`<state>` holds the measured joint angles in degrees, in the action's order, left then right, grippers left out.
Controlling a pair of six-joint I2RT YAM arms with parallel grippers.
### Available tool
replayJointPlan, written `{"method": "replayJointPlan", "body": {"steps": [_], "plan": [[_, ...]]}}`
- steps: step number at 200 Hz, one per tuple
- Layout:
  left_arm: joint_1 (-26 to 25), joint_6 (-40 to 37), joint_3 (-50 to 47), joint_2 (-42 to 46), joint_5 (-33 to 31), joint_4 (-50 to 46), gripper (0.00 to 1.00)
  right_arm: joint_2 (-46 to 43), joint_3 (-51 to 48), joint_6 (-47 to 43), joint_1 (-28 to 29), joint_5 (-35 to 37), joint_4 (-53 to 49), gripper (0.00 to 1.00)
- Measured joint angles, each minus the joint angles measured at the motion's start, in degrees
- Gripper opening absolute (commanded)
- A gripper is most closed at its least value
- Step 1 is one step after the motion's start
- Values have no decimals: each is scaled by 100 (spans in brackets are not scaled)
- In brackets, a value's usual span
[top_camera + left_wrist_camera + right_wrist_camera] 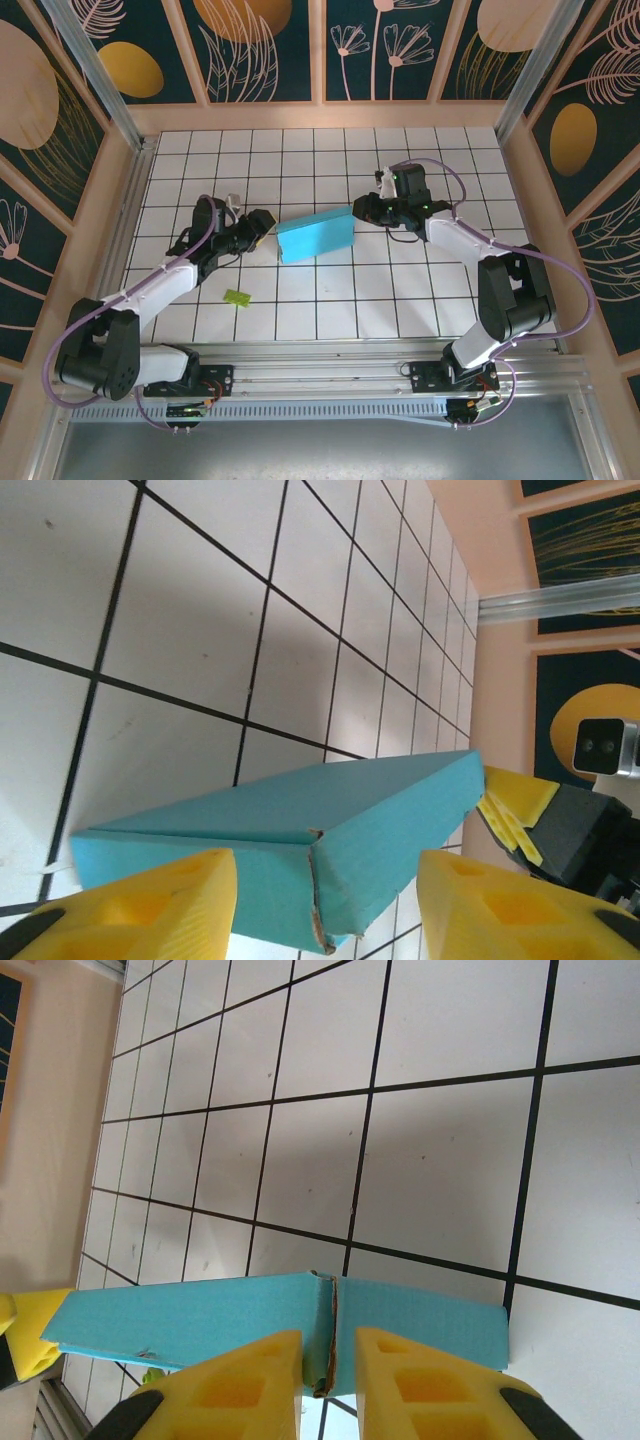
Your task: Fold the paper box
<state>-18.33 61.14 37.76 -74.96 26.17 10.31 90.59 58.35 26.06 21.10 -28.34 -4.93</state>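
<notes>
The paper box [315,236] is a flat turquoise block lying slantwise on the white tiled table [420,290], between my two grippers. My left gripper [268,224] is at its left end. In the left wrist view the yellow fingers [160,905] stand wide apart with the box's torn corner [320,880] between them, and the right finger is clear of the cardboard. My right gripper [362,210] is at the box's right end. Its pads [250,1385] are slightly apart over the box [200,1320] at the brown-edged seam [330,1345].
A small lime-green scrap [237,296] lies on the tiles in front of the left arm. Wooden walls [520,170] and a metal post [95,70] ring the table. Open tiles stretch behind and in front of the box.
</notes>
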Motion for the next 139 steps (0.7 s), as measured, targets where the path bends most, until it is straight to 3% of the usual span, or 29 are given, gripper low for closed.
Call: {"method": "replayJointPlan", "body": {"steps": [28,139], "plan": [[-50,72,-7,-114,101,68,43,7,0,0,0,0,2,21],[-81,297,-273,-173,168,452,9,44,0,0,0,-20,46,21]]}}
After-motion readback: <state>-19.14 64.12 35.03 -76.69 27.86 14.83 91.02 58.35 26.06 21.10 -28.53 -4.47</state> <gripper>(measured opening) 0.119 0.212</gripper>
